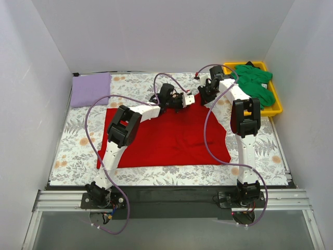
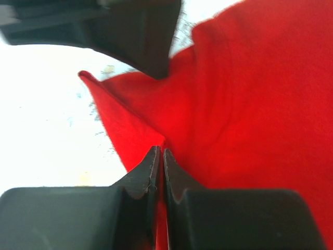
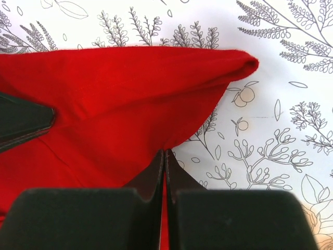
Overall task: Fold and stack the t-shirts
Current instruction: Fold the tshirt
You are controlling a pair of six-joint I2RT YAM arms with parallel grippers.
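**Pinching the red shirt's far edge: fold beginning, no stack yet**

Item 1, red t-shirt. It lies spread across the middle of the floral table cloth, mostly flat and wide. Only its far edge is drawn up into a small peak between the two grippers. No finished fold shows in it, so it is judged to be at the opening step of its fold.

Item 2, left gripper. It sits at the far edge of the red shirt, left of the peak. The jaws are pressed together with a ridge of red cloth nipped between the tips.

Item 3, right gripper. It sits at the same far edge, just beside the left one. The jaws are pressed together on a pleat of red cloth, with a pointed corner of the shirt lying out over the table cloth to one side.

Item 4, lavender t-shirt. It rests at the far left corner of the table, well apart from the red one. It is a neat flat rectangle and is judged already folded, the likely base of the stack.

Item 5, green t-shirt. It is heaped loosely in the yellow tray at the far right corner, rumpled and unfolded.

Status: one shirt appears done, one is in hand and one is untouched. Nothing is stacked on anything. What is left is to fold the red shirt and place it, then fold the green shirt and place it.
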